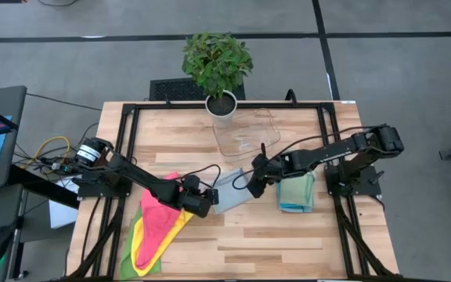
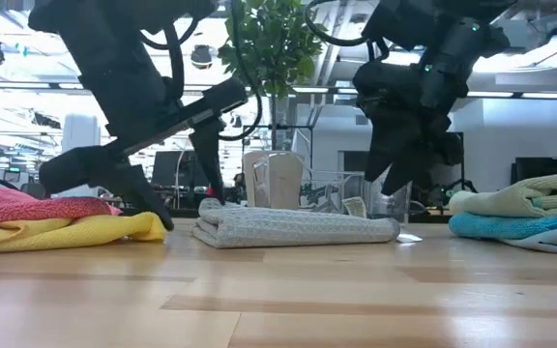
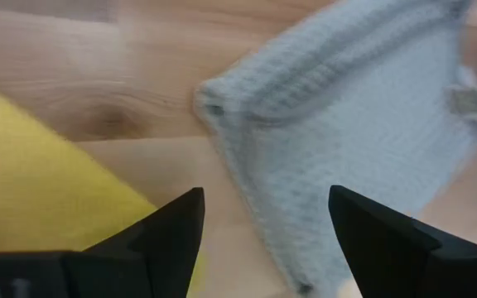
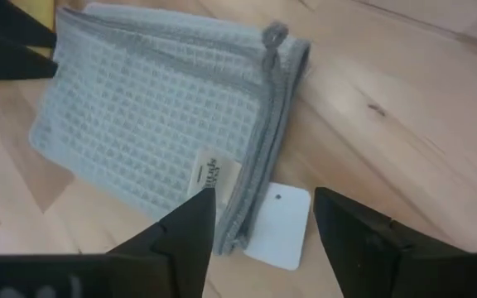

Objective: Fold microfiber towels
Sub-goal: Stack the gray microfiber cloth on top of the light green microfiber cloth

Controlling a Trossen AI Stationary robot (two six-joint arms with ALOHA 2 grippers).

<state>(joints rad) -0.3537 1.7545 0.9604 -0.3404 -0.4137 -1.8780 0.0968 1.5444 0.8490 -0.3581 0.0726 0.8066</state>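
The folded light grey waffle-weave microfiber towel (image 1: pixel 229 191) is left flat on the wooden table (image 1: pixel 288 243) between the left gripper (image 1: pixel 207 197) and right gripper (image 1: pixel 254 182), both held open and empty, probably for another fold.

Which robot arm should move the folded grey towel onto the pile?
Probably the right. Its open tool hovers between the folded grey towel and the folded pile. The left tool, also open, sits on the towel's far side.

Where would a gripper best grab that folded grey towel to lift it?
Probably the grey towel at its layered open edge beside the white tag, coming from above on the right gripper's side; pinching there would catch all layers, keeping the fold.
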